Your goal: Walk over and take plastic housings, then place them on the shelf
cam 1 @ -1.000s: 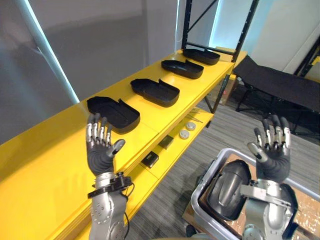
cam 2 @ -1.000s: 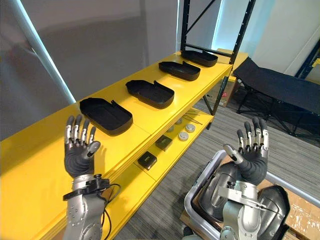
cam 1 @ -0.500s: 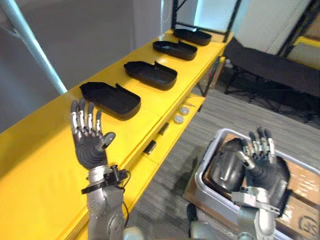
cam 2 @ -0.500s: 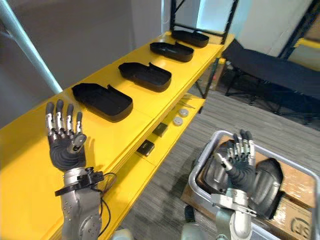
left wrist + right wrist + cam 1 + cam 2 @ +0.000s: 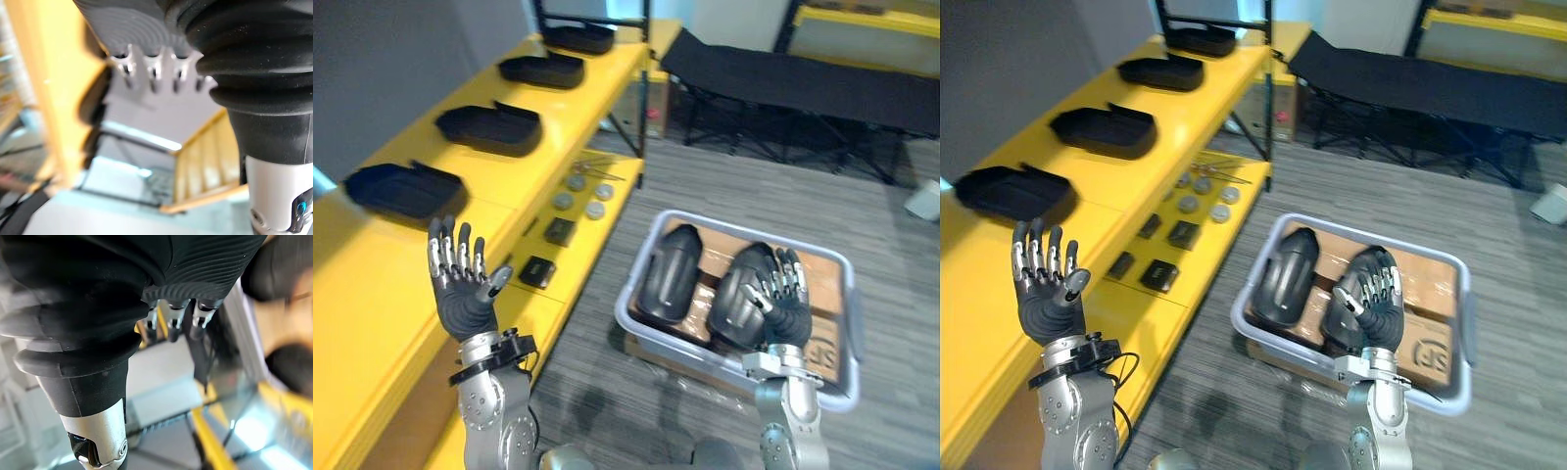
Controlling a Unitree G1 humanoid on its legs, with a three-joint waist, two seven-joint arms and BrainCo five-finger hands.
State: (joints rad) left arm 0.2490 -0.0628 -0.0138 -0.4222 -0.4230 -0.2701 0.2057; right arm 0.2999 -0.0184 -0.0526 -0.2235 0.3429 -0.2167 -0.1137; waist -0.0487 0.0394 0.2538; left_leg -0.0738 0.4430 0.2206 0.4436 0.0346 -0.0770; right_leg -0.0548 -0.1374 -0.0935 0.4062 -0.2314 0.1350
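Yellow shelf [image 5: 514, 174] carries 4 housings [image 5: 489, 127], bin [image 5: 850, 313] 2 — left hand [image 5: 465, 299], right hand [image 5: 783, 308] raised, splayed.

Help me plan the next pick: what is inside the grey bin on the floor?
Two dark plastic housings lie side by side on cardboard in the bin. The right hand covers part of one; anything beneath them is hidden.

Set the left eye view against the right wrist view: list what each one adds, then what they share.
Left eye view adds: the open left hand, four shelf housings and the full outline of the grey bin. Right wrist view adds: the ribbed cover from very close. Shared: the right hand, with the dark bin housings past it.
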